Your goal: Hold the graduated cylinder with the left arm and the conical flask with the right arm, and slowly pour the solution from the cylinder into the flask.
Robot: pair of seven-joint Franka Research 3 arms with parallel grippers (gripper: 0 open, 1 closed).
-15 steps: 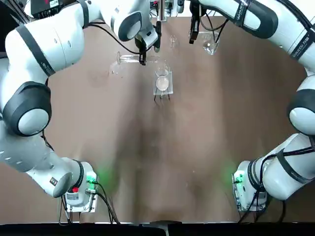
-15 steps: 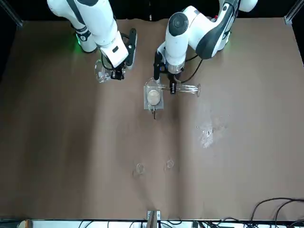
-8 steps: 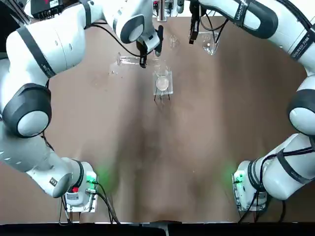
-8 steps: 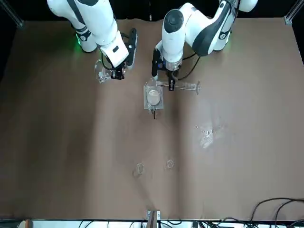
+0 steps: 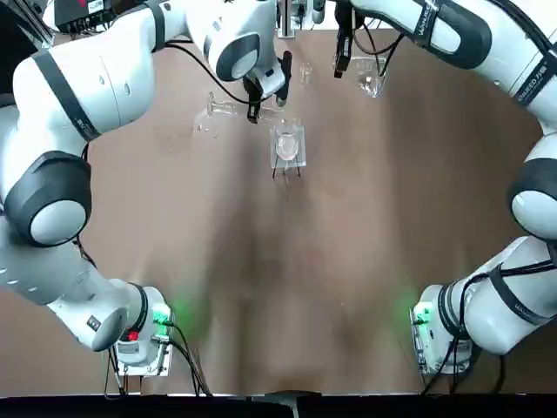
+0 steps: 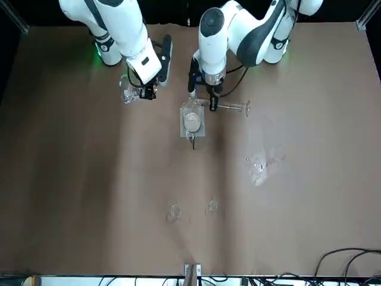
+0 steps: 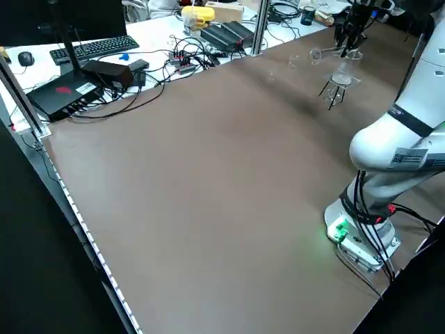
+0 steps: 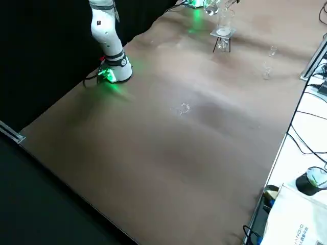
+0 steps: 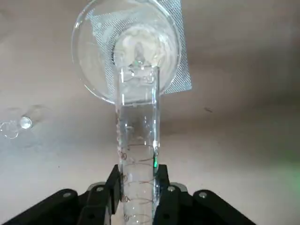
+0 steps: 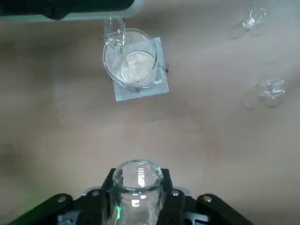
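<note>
Both end effectors clamped — left (image 9: 137, 196) cylinder (image 9: 137, 140) shifted over beaker (image 9: 93, 70) | right (image 10: 137, 199) flask (image 10: 137, 180) unmoved

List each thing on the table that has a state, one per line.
graduated cylinder: held lying sideways, mouth over the beaker.
conical flask: sideways, held at its neck, apart from the cylinder.
beaker: upright on its white stand.
left tool: shut on the cylinder.
right tool: shut on the flask.
</note>
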